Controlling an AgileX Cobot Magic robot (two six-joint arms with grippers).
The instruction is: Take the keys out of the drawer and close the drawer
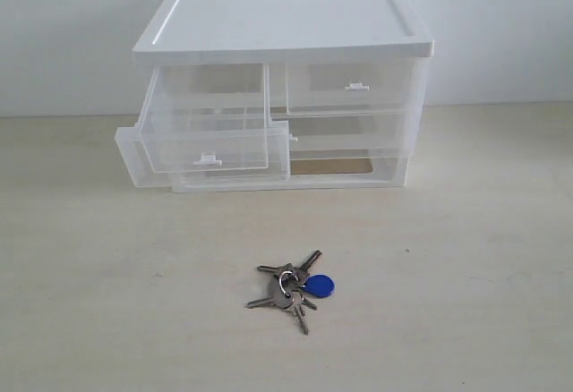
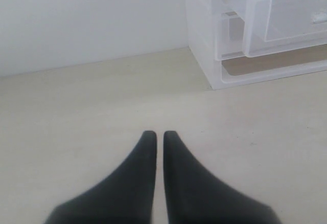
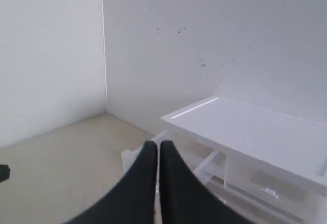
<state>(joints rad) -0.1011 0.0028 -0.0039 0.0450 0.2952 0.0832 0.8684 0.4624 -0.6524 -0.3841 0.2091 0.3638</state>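
Drawer (image 1: 204, 146) stood pulled out, seemingly empty through hazy plastic; keys (image 1: 291, 286) lay on the desk (image 1: 466, 258) before it. I saw my left hand (image 2: 160, 134) and right hand (image 3: 158, 144) clenched on nothing. Only closing was left.

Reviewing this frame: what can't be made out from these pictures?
- Exterior view: neither arm is in frame; the keys overlap, so their count is unclear.
- Left wrist view: the drawer is cut off by the picture's edge; no keys in frame.
- Right wrist view: the right gripper hides most of the drawer.
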